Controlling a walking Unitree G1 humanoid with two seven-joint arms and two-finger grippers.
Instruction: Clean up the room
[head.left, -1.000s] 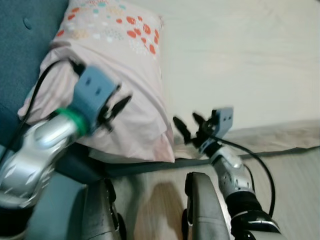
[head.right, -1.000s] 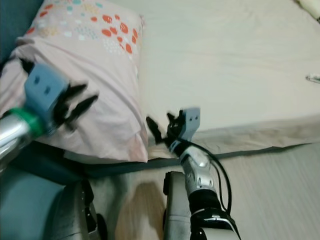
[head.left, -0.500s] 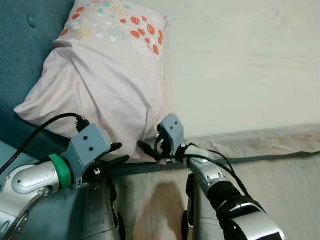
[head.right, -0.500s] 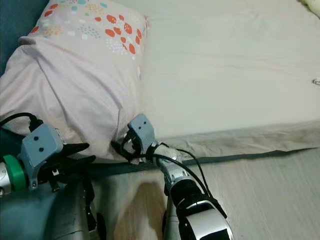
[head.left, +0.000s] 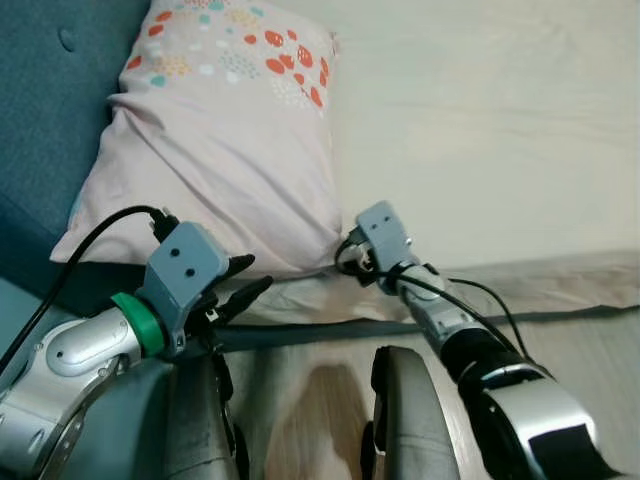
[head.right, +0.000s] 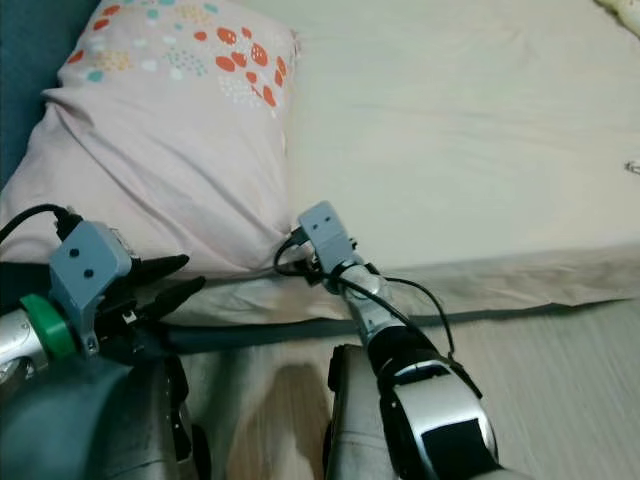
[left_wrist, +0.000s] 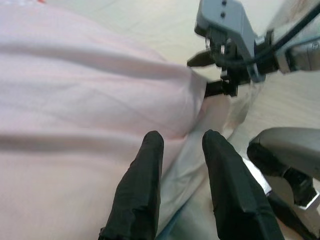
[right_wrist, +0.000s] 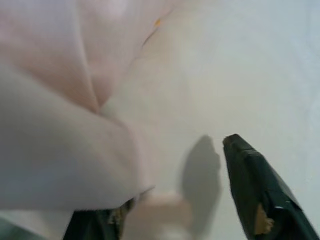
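Observation:
A pale pink pillow (head.left: 220, 150) with red and teal dots at its far end lies at the left end of the bed, against the blue headboard (head.left: 50, 100). My right gripper (head.left: 346, 256) is at the pillow's near right corner, open. The left wrist view shows that corner (left_wrist: 197, 82) by the right gripper's fingers. In the right wrist view the fabric (right_wrist: 60, 150) drapes over one finger, while the other finger (right_wrist: 255, 195) stands apart over the sheet. My left gripper (left_wrist: 182, 140) is open just short of the pillow's near edge, holding nothing.
The cream bed sheet (head.left: 480, 130) spreads to the right, with its hem hanging over the mattress edge (head.left: 560, 285). A small object (head.right: 632, 167) lies at the far right of the bed. Wood floor (head.left: 600, 345) is below, and my own legs (head.left: 400, 420) stand close to the bed.
The right gripper has swung in, then moved right to the pillow's corner. The pillow now lies further onto the bed. The left gripper has dropped to the pillow's near edge.

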